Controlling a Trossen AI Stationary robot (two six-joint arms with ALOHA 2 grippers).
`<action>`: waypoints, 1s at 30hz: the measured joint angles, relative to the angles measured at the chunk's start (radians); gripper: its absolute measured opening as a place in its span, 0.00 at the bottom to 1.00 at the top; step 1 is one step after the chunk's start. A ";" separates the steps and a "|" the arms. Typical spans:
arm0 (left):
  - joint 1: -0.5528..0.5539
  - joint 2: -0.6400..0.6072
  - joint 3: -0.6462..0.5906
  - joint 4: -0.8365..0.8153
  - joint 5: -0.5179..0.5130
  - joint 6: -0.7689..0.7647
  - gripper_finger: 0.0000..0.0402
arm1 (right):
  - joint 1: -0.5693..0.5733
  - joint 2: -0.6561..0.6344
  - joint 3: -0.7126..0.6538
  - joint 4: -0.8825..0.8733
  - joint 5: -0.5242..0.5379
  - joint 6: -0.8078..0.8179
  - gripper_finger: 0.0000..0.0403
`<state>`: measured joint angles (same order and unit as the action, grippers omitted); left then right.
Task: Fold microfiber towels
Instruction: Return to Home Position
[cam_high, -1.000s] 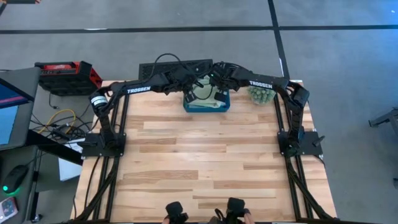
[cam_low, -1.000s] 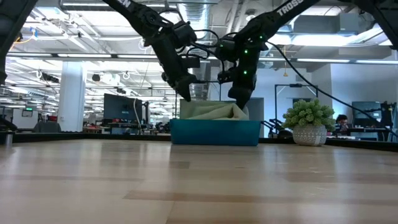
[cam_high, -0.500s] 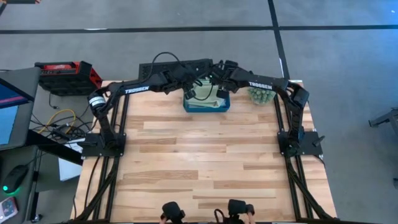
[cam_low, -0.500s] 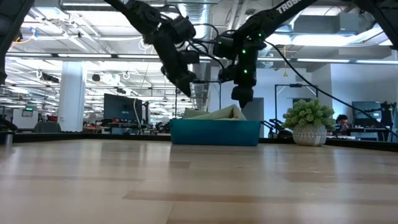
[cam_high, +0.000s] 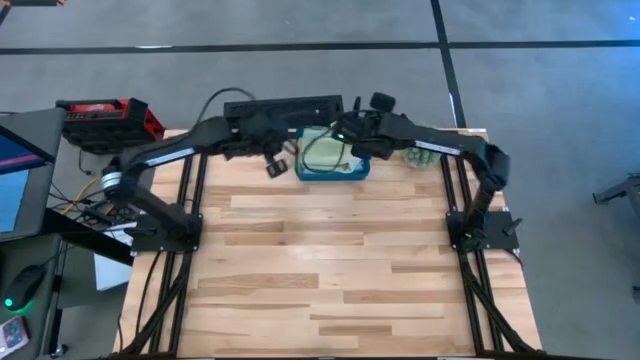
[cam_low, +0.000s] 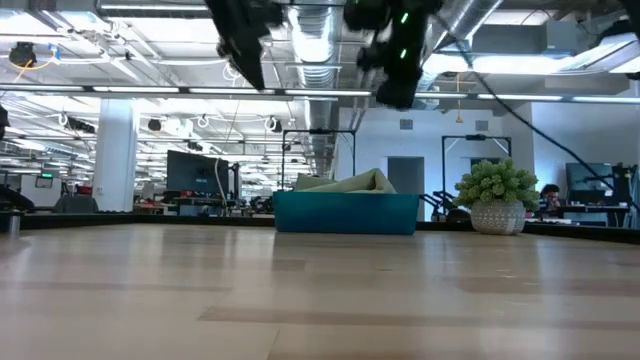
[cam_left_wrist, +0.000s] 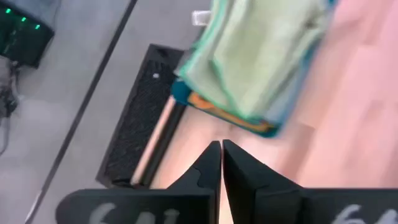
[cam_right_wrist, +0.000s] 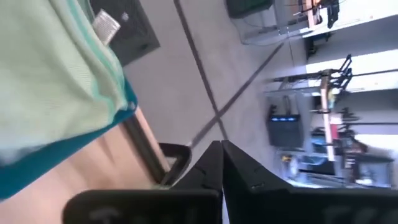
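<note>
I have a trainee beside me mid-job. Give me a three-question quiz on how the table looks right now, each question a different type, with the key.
1. True or false: the folded light green microfiber towel lies topmost in the teal rectangular plastic tray.
2. Multiple choice: the left gripper and the right gripper are both A) open, B) shut and empty, C) shut on the towel.
3. Fill in: the spiky green ball-shaped plant stands apart from the tray, on the ____ arm's side.

Key: 1 true; 2 B; 3 right.
</note>
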<state>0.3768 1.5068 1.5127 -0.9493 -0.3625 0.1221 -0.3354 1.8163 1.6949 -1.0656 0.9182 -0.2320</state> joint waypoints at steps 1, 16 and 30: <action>-0.022 -0.037 -0.013 -0.016 0.000 -0.018 0.02 | 0.017 -0.027 0.000 -0.029 0.000 0.035 0.04; -0.557 -0.685 -0.575 0.244 -0.194 -0.352 0.00 | 0.469 -0.646 -0.396 0.028 -0.295 0.373 0.03; -0.720 -0.982 -1.023 0.845 -0.229 -0.090 0.00 | 0.822 -1.142 -0.934 0.513 -0.307 0.408 0.02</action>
<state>-0.3435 0.5253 0.4900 -0.1046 -0.5910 0.0320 0.4868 0.6741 0.7610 -0.5526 0.6117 0.1757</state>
